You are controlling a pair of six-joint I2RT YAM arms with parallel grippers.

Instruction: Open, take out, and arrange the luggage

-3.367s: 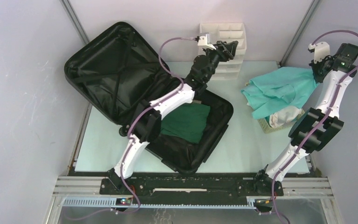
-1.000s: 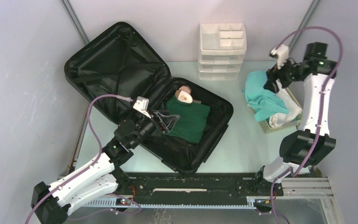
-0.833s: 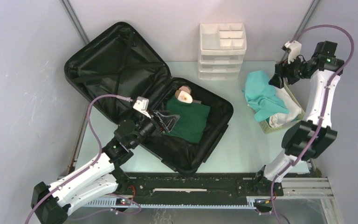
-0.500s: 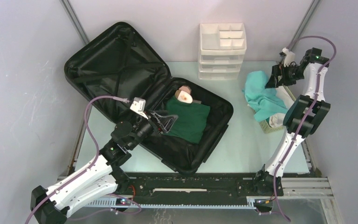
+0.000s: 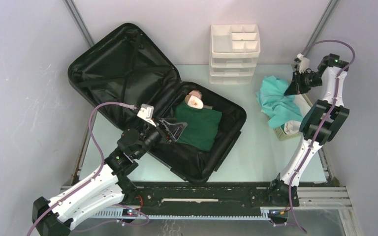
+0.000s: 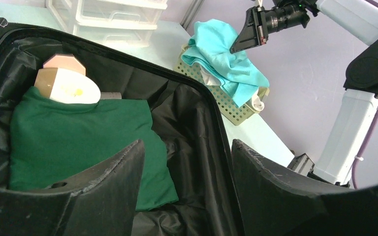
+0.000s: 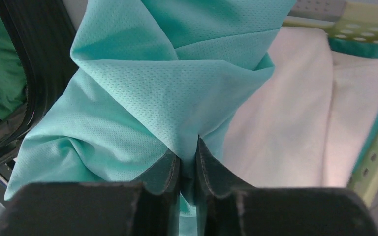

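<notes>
The black hard-shell luggage [image 5: 128, 73] lies open on the table, lid leaning back at the left. A folded green cloth [image 5: 199, 129] and a tan and white object [image 5: 195, 102] lie in its lower half; both show in the left wrist view, the cloth [image 6: 74, 142] and the object [image 6: 66, 86]. My left gripper [image 5: 176, 129] is open and empty over the luggage's near left rim, beside the green cloth. My right gripper [image 5: 294, 87] is shut on a teal shirt [image 5: 275, 101], pinched between the fingers [image 7: 170, 172], over the pale yellow basket [image 5: 286, 132].
A white three-tier drawer organizer [image 5: 235, 54] stands at the back of the table. The basket [image 7: 369, 162] also holds white cloth [image 7: 295, 118]. Metal frame posts and grey walls close in both sides.
My right gripper has moved down and away from the right wall with the teal shirt, which now lies bunched over the basket. The left arm swung down from the organizer to the luggage rim, then held still.
</notes>
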